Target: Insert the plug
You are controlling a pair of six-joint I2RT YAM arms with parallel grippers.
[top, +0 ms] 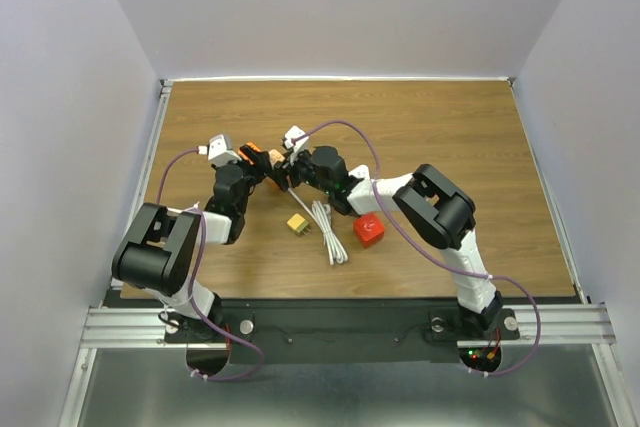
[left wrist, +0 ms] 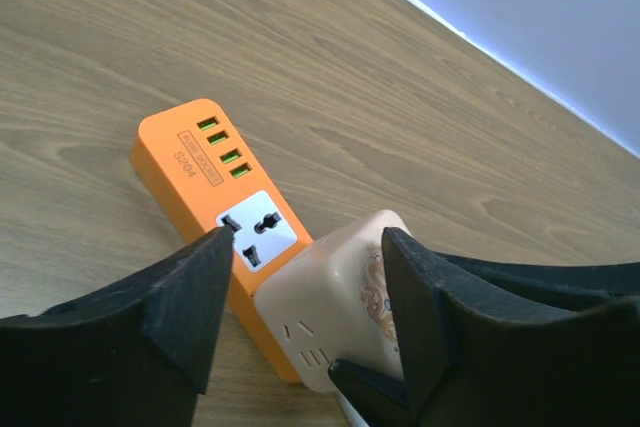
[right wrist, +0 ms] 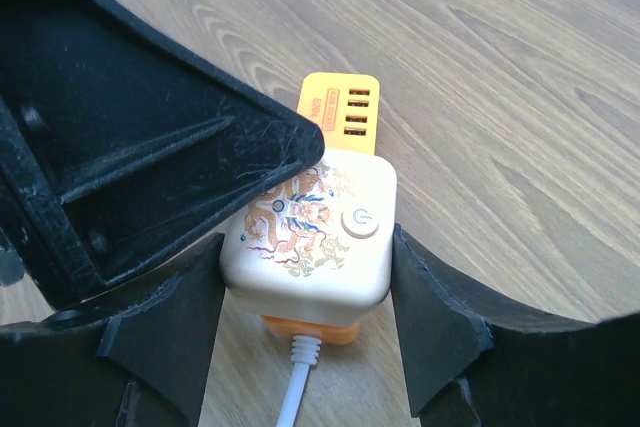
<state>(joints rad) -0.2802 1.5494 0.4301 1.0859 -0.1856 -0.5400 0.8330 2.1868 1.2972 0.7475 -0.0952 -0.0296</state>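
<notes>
Plug (right wrist: 310,237) on power strip (left wrist: 196,160) end, cable (top: 324,225) trailing nearward, table (top: 450,127) beneath

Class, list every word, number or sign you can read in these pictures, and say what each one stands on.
"S204" (as best it reads): on the top of the orange power strip, beside its green ports.
Boxed line next to "S204": too blurred to read.
Power symbol: on the round button of the cream cube.
Print on the strip in the right wrist view: too small to read.
White mark on the red cube: too small to read.
</notes>
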